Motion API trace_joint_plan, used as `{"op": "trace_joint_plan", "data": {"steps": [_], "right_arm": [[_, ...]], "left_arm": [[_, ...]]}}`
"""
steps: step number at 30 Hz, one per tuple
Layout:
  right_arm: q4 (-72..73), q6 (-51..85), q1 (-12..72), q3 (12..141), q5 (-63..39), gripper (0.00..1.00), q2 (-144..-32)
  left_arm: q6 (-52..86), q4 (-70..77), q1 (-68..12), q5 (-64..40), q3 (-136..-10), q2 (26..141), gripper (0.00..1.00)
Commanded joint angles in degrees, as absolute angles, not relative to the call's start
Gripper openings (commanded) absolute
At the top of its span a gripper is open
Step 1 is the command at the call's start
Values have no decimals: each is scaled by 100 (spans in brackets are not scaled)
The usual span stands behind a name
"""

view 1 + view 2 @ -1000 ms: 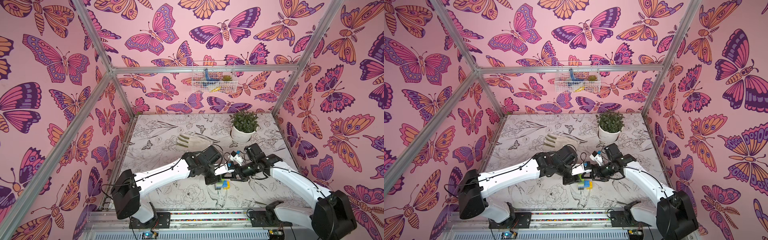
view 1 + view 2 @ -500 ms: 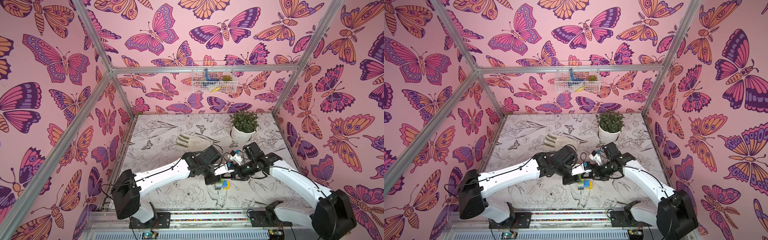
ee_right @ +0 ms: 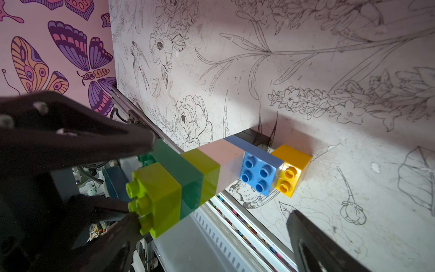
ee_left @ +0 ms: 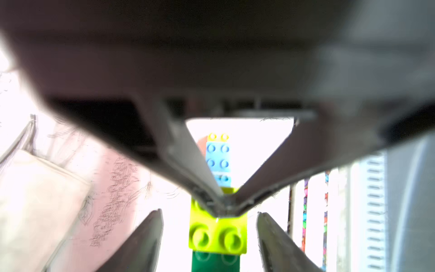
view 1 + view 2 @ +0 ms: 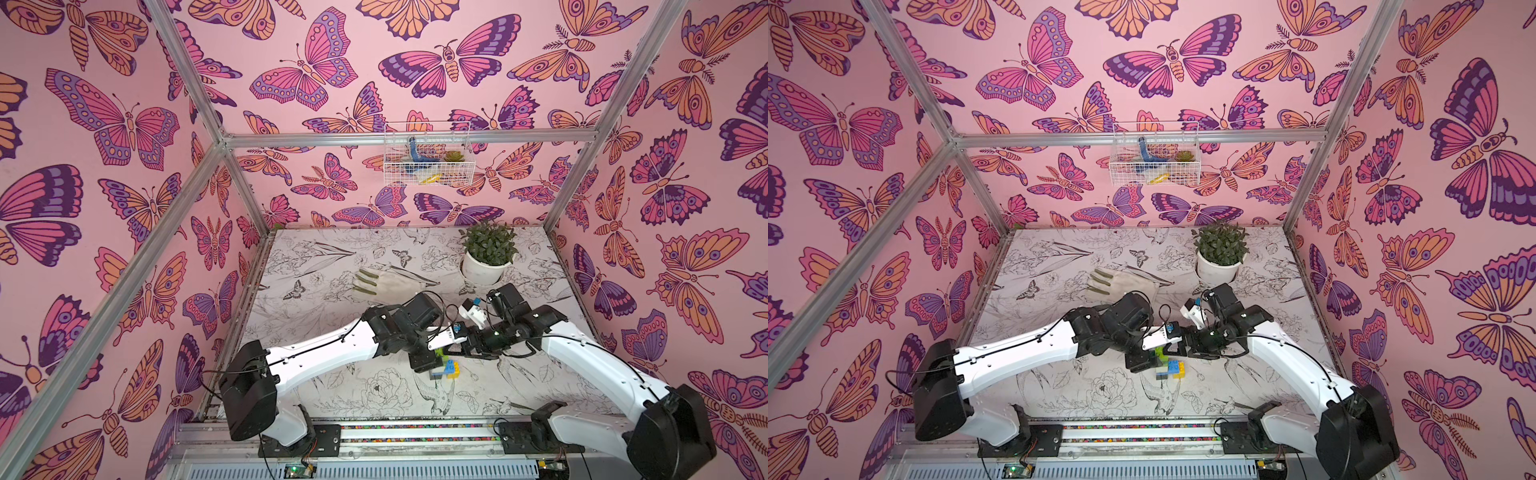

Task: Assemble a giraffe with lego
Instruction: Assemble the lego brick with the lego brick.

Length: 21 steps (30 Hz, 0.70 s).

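The giraffe (image 3: 221,169) stands upright on the bench (image 5: 332,257), toward its front edge and about midway across, right where the two arms meet. From the bench upward the right wrist view shows a yellow brick (image 3: 292,169) and a black brick (image 3: 254,136) as feet. Above them come a long blue brick (image 3: 259,172), a white brick (image 3: 226,162) and a lime brick (image 3: 207,172). Next is a dark green brick (image 3: 186,172), and a second lime brick (image 3: 157,195) sits on the very top.

The left claw (image 4: 209,212) is up at that top end and released. In its own wrist view the top lime brick sits between the two fingers (image 4: 150,235), with bright gaps on both sides. From the right wrist view the fingertips look very near the bricks, and I cannot tell if one brushes them.

The right claw (image 5: 473,353) comes in from the opposite side and is spread wide, grasping nothing. The one finger (image 3: 313,237) of it that I can make out is clear of the giraffe.

Farther back on the bench lie a pale glove (image 5: 386,286) and a potted plant (image 5: 488,257), both well apart from the bricks. A wire basket (image 5: 428,153) hangs on the back wall.
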<state>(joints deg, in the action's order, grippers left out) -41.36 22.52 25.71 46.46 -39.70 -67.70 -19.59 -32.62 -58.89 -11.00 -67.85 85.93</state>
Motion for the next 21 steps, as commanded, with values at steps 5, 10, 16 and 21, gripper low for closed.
{"op": "trace_joint_plan", "data": {"steps": [5,10,16,21], "right_arm": [[-4544,2289,2593,4521,-2898,99,-6758],[-4442,2414,2628,4588,-3078,99,-6557],[-4286,2494,2672,4667,-3213,99,-6364],[-4020,2568,2672,4533,-3347,99,-6203]], "left_arm": [[-1437,-3001,-5871,-399,-6663,8043,95],[-425,-2849,-5956,363,-6480,7440,100],[1590,-2681,-7037,2649,-6097,7136,100],[3580,-2691,-8363,4646,-5997,7743,100]]}}
